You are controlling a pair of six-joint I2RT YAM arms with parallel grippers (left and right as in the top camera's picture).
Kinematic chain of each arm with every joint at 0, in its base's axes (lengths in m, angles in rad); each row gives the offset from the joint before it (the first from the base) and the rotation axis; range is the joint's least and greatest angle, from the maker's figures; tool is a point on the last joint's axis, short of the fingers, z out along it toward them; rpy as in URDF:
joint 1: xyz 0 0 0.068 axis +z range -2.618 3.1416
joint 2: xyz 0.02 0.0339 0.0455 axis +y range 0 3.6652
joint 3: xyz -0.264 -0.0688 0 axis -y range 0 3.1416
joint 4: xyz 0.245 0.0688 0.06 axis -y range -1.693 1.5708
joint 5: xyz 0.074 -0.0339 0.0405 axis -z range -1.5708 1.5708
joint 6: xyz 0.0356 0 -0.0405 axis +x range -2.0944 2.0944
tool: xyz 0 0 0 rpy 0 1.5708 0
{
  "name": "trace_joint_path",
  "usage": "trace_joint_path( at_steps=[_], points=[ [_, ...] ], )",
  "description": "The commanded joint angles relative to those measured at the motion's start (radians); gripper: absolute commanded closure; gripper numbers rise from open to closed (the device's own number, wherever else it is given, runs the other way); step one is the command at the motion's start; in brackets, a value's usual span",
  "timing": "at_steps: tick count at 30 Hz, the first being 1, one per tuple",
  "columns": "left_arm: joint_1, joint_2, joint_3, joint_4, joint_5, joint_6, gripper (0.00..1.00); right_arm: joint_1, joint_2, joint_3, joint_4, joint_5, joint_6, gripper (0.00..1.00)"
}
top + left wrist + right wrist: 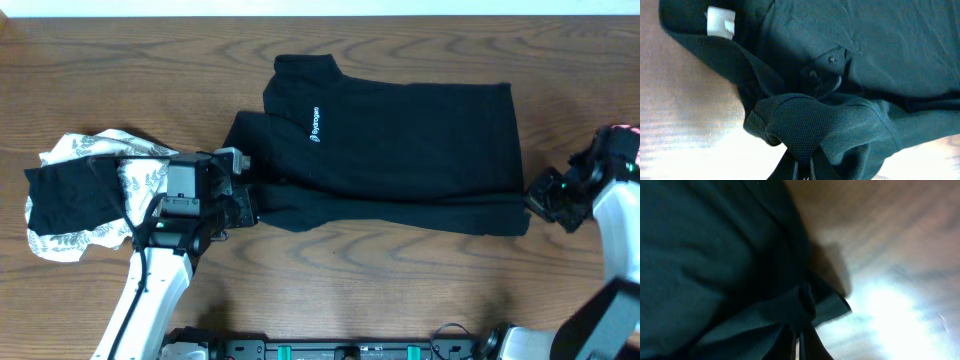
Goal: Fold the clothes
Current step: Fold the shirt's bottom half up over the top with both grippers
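Observation:
The black collared shirt (400, 140) lies across the middle of the table, collar to the upper left and small white lettering (314, 125) on the chest. My left gripper (248, 207) is shut on a bunched fold of the shirt's lower left edge. The left wrist view shows that pinched fold (800, 130) above my fingers, with the shirt's white label (720, 23) and placket buttons (831, 60) beyond. My right gripper (533, 203) is shut on the shirt's lower right corner. In the right wrist view that corner (825, 305) folds over the closed gripper (799, 342).
A heap with a white leaf-print piece (140, 165) and a black piece (70, 200) lies at the left edge, next to my left arm. Bare wooden table (120, 80) surrounds the shirt. The arms' base rail (350, 348) runs along the front edge.

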Motion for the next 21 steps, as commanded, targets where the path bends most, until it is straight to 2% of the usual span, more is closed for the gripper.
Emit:
trace_joint_path(
  at_steps=[1, 12, 21],
  points=[
    [0.003, 0.032, 0.039, 0.050, -0.019, 0.014, 0.94, 0.007, 0.078, 0.040, 0.008, -0.033, -0.026, 0.99],
    [0.003, 0.264, 0.040, 0.291, -0.019, 0.036, 0.94, 0.063, 0.160, 0.045, 0.163, -0.029, -0.013, 0.99],
    [0.004, 0.335, 0.045, 0.408, -0.037, 0.035, 0.94, 0.072, 0.160, 0.045, 0.283, -0.025, 0.043, 0.99]
  ],
)
